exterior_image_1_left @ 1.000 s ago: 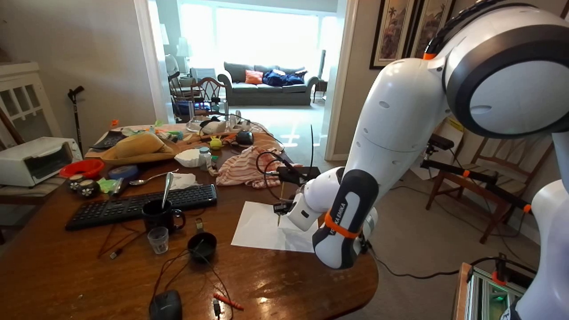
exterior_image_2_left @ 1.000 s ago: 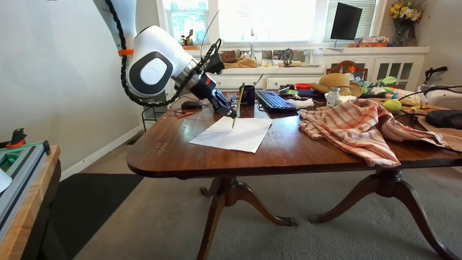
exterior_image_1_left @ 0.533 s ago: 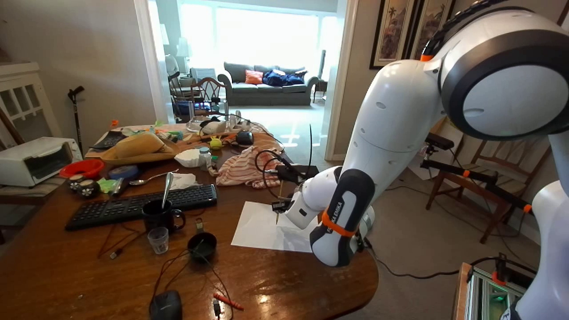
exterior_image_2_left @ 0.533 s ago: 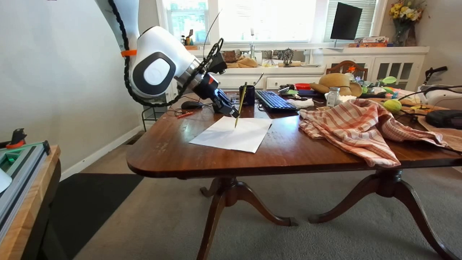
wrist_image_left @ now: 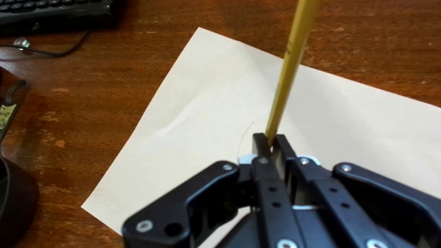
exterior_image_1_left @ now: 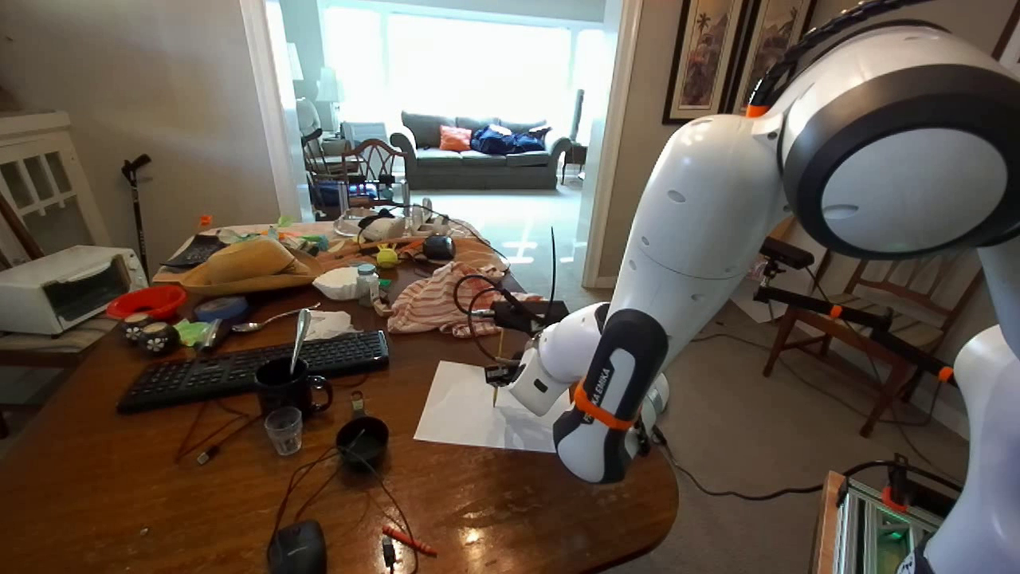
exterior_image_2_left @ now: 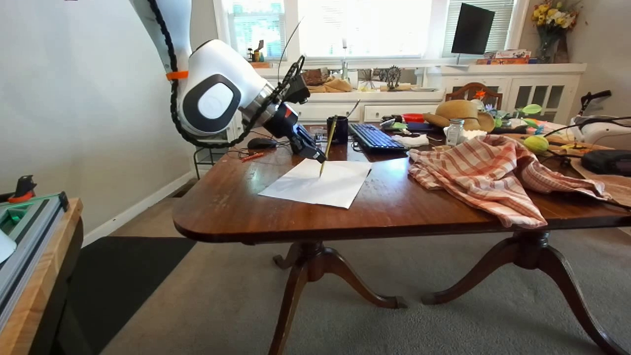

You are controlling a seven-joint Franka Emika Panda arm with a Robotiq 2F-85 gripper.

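Observation:
A yellow pencil (wrist_image_left: 291,63) is pinched between the fingertips of my gripper (wrist_image_left: 271,140), which is shut on it. In an exterior view the pencil (exterior_image_2_left: 331,136) leans slightly, its long end above the gripper (exterior_image_2_left: 321,157). Its lower tip is at the white paper sheet (exterior_image_2_left: 340,187); whether it touches I cannot tell. A thin curved line (wrist_image_left: 243,135) shows on the paper in the wrist view, just left of the fingers. The gripper's own body hides the pencil's lower part there. In an exterior view the arm covers the right part of the sheet (exterior_image_1_left: 454,414).
Left of the paper are a black keyboard (exterior_image_1_left: 255,371), a dark mug (exterior_image_1_left: 279,391) with a spoon, a clear cup (exterior_image_1_left: 284,430) and a small black pan (exterior_image_1_left: 362,444). A mouse (exterior_image_1_left: 297,548) lies nearer the front. A striped cloth (exterior_image_2_left: 493,172) drapes over the table edge.
The gripper and pencil have shifted a little across the paper, rightward in an exterior view. The tip rose slightly, then came down again. The grip on the pencil is unchanged.

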